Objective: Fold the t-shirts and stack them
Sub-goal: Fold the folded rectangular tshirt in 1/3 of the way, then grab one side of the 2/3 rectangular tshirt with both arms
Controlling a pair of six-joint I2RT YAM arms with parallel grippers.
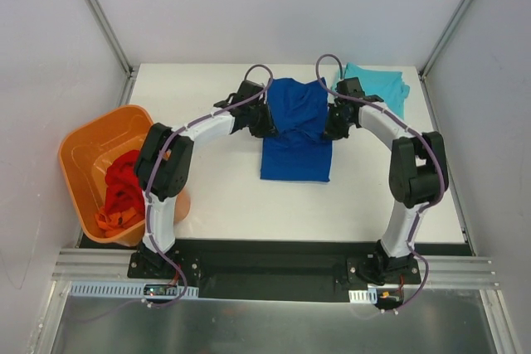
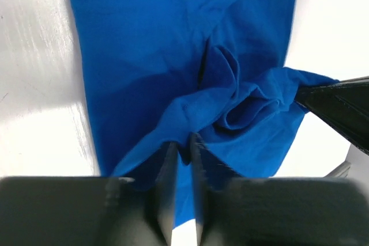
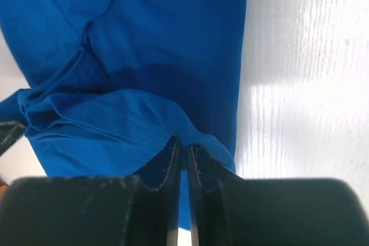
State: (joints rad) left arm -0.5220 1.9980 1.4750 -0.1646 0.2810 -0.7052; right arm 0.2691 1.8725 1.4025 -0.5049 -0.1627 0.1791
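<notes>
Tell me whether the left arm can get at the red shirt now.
Not yet, likely: the left pincer is shut on the blue shirt. The red shirt lies uncovered in the orange tub on that side.

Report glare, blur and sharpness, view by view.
Top external: sharp and evenly lit. Left wrist: glare on the white table, left fingers blurred close to the lens. Right wrist: table glare at right, right fingers soft, blue shirt crisp.
</notes>
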